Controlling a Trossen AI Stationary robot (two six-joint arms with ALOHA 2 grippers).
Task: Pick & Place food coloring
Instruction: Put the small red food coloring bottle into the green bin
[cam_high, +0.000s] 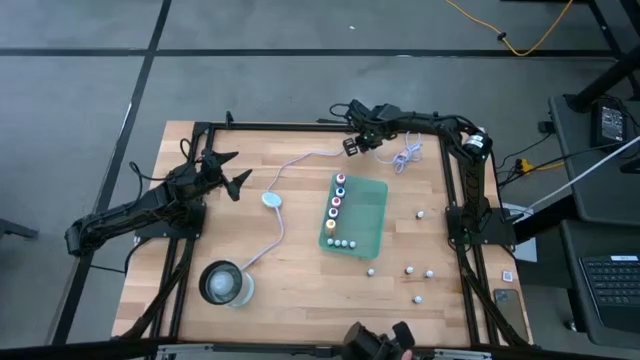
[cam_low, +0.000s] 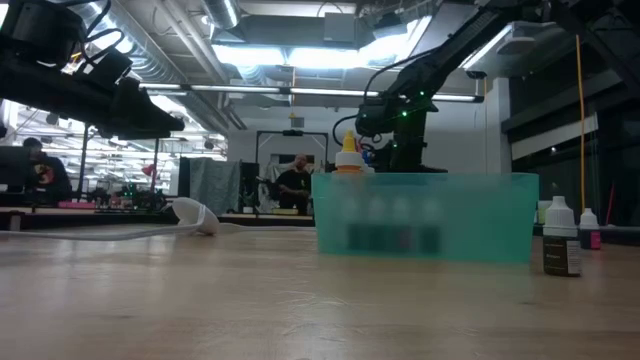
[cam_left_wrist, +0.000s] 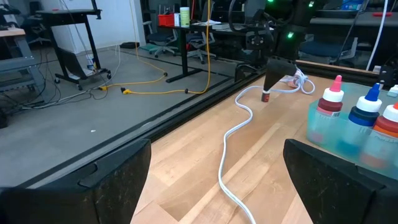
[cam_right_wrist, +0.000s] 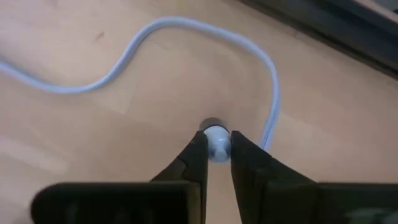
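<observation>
The right end effector (cam_right_wrist: 217, 149) is closed around the white cap of a small food coloring bottle (cam_right_wrist: 217, 142), which stands on the wooden surface (cam_high: 300, 280) at its far edge, just beside a bend of the white cable (cam_right_wrist: 186, 28). The left end effector (cam_high: 232, 172) hangs open over the left part of the surface, holding nothing. More bottles stand inside the green tray (cam_high: 368, 215) in the middle. Several other small bottles (cam_high: 409, 270) are scattered to the right of the tray.

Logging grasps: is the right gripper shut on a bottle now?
Shut. In the right wrist view, the right gripper pinches the white cap of a small bottle standing on the table beside the cable.
</observation>
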